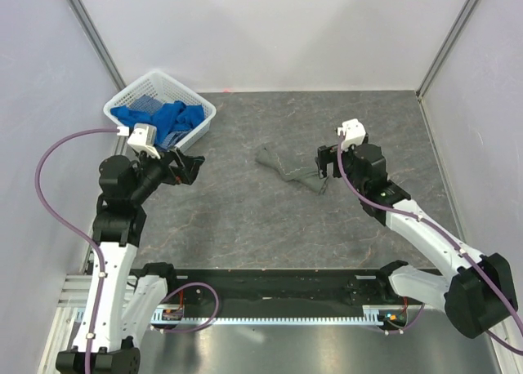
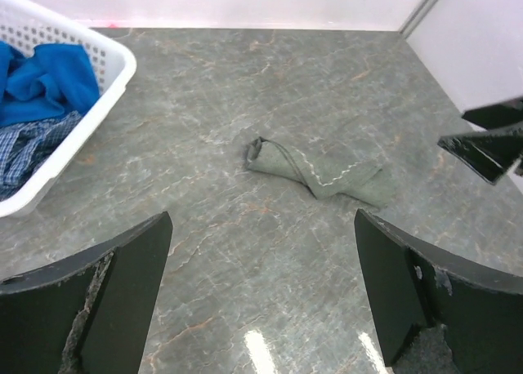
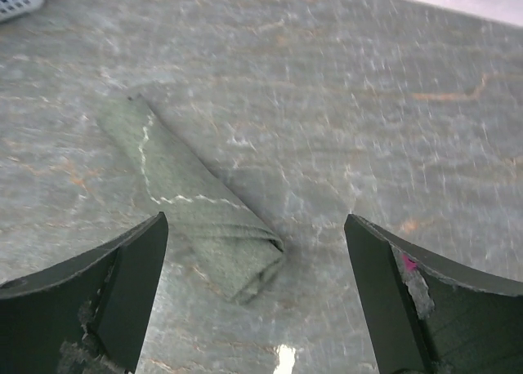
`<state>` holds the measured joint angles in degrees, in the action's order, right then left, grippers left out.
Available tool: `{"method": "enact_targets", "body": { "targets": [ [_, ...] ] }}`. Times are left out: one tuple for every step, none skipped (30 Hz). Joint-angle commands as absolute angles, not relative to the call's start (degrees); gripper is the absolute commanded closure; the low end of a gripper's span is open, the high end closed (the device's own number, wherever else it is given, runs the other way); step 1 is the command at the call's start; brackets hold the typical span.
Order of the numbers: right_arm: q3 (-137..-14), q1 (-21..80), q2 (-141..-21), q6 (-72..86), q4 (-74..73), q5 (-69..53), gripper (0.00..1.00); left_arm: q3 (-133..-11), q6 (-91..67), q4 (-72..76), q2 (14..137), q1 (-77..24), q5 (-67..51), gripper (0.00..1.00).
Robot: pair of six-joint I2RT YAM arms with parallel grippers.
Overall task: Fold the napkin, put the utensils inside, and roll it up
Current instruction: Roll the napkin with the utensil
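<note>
Grey marbled tabletop (image 1: 245,219); rolled napkin (image 1: 288,168) lying right of centre; white basket (image 1: 185,91) at far-left corner.

This was a robotics lab test cell: plain white panel walls (image 1: 270,31) on aluminium posts (image 1: 88,27) enclosed a grey stone-patterned tabletop (image 1: 245,219), with the left arm (image 1: 114,223) and right arm (image 1: 425,231) bolted at its near edge.
</note>
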<state>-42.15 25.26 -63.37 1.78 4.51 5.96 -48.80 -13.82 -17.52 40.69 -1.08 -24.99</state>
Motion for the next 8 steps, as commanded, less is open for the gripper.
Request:
{"method": "enact_targets", "body": {
  "targets": [
    [-40.61,25.31,-61.08,3.17,9.15,10.11,0.02,-47.55,-11.78,-14.77,39.73,-0.88,-21.36,0.0],
    [-40.78,25.23,-61.17,3.08,8.97,10.19,0.02,-47.46,-11.78,-14.77,39.73,-0.88,-21.27,0.0],
    [-40.78,25.31,-61.26,3.16,8.88,10.11,0.02,-47.29,-11.78,-14.68,39.55,-0.88,-21.36,0.0],
    [-40.87,25.31,-61.52,3.25,8.88,10.02,0.02,-47.29,-11.6,-14.76,39.55,-0.88,-21.79,0.0],
    [-40.87,25.31,-61.61,3.34,8.96,9.76,0.02,-47.2,-11.6,-14.77,39.55,-0.88,-21.88,0.0],
    [-41.04,25.23,-61.79,3.34,8.96,9.58,0.02,-47.2,-11.6,-14.77,39.46,-0.88,-22.06,0.0],
    [-41.04,25.22,-62.14,3.51,9.05,9.32,0.02,-47.2,-11.51,-14.77,39.55,-0.88,-22.23,0.0],
    [-41.31,25.31,-62.23,3.69,8.97,9.32,0.02,-47.11,-11.51,-14.77,39.55,-0.88,-22.24,0.0]
  ]
}}
